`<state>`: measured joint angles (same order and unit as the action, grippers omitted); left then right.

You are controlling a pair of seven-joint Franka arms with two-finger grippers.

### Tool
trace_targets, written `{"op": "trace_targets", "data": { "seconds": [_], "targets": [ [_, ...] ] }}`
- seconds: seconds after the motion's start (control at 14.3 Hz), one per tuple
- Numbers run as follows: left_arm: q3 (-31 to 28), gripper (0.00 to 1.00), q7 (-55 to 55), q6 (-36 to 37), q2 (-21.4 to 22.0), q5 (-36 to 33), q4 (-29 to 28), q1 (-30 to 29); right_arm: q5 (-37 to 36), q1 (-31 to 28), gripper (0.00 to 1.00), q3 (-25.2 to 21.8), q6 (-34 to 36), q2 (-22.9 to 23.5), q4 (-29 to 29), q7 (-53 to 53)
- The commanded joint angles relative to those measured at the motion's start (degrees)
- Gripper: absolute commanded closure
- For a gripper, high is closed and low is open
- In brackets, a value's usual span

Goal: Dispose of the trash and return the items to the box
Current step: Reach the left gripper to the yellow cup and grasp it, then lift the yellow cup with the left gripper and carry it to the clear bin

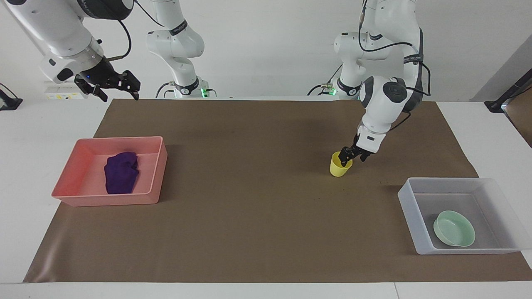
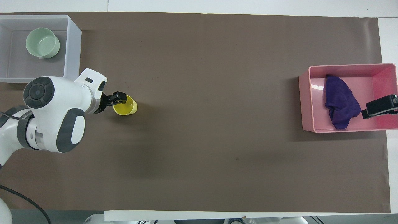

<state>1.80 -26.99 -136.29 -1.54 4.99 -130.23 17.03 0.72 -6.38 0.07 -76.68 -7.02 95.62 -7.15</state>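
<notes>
While the left gripper's (image 1: 348, 157) fingers straddle the yellow cup's (image 1: 340, 165) rim, not visibly clamped, the right gripper (image 1: 111, 86) hangs open above the tabletop (image 1: 257, 216). Purple rag (image 1: 121, 172) lies in the pink bin (image 1: 158, 166); green bowl (image 1: 454, 228) sits in the box (image 1: 409, 207).

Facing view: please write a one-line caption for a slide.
Left gripper at the yellow cup's rim; green bowl in clear box, purple rag in pink bin.
</notes>
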Motion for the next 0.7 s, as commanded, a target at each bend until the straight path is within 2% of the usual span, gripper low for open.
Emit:
{"op": "trace_targets", "data": {
  "seconds": [0.0, 0.07, 0.21, 0.63],
  "targets": [
    [-0.9, 0.96, -0.3, -1.3, 1.6, 0.4, -2.0, 1.2, 0.0, -0.3, 0.0, 0.2, 0.7, -0.9, 0.8, 0.6],
    [-0.9, 1.0, -0.3, -1.2, 1.6, 0.4, -2.0, 1.2, 0.0, -0.4, 0.0, 0.1, 0.3, -1.1, 1.5, 0.5],
    [-0.9, 1.0, -0.1, -0.3, 1.5, 0.4, -1.2, 1.3, 0.2, -0.8, 0.0, -0.2, -0.1, -1.2, 1.4, -0.1],
    [-1.5, 1.0, 0.6, 13.8, 1.0, 0.5, 14.1, -3.7, 0.7, -0.1, 0.0, 0.1, -4.1, -1.2, 2.2, 0.3]
  ]
}}
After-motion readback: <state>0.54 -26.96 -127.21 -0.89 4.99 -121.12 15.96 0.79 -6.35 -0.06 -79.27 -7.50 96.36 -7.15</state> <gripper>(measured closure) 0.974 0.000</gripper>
